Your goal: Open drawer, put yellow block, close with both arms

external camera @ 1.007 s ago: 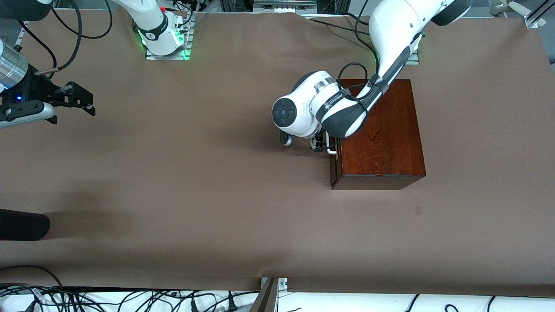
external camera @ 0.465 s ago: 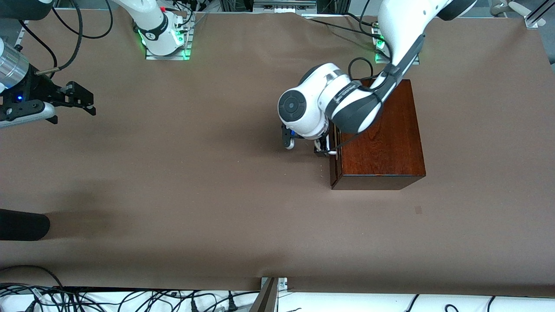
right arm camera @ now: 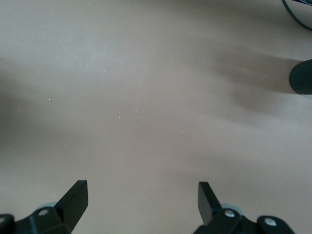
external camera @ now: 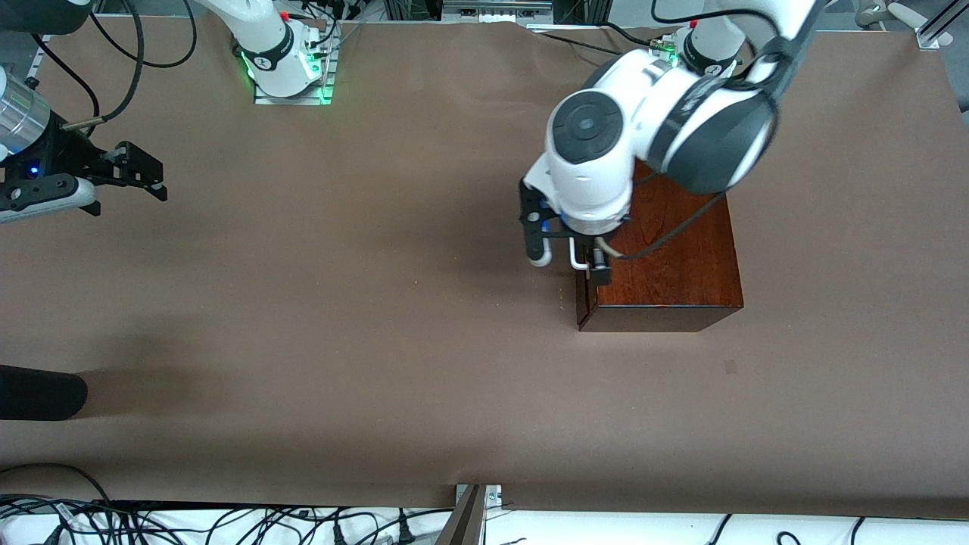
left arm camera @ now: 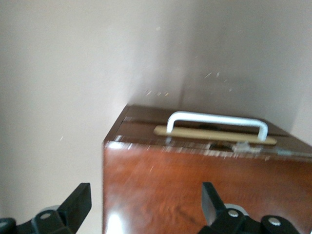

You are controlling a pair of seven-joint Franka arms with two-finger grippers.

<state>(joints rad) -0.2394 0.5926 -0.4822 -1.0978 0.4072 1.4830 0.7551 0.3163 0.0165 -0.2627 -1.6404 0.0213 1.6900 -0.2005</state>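
Front view: the drawer [external camera: 583, 291] sits shut in its dark wooden box [external camera: 666, 250], toward the left arm's end of the table [external camera: 341, 341]. We see only a sliver of the drawer front and the white handle [external camera: 578, 261] on the box face turned toward the right arm's end. The left hand [external camera: 569, 266] hangs over the box edge at the handle, fingers spread, one over the table and one over the box top. The right hand [external camera: 147, 175] waits over bare table at the right arm's end, fingers parted, holding nothing. We find no yellow block in this view.

Left wrist view: the drawer front [left arm camera: 204, 139] is flush with the box and the handle [left arm camera: 217, 123] stands proud of it on a pale backplate. Both fingertips [left arm camera: 75, 202] are wide apart and grip nothing. Our judgement: the handle is rigid, thin and probably slick, so we would close across its middle bar, where the pull runs straight. The box looks heavy enough to stay put, though a stiff drawer could drag it along the table.

Right wrist view: only bare table lies below the spread fingertips [right arm camera: 74, 195]. A dark rounded object [right arm camera: 302, 77] shows at the edge. No yellow block here either, so we cannot place it.
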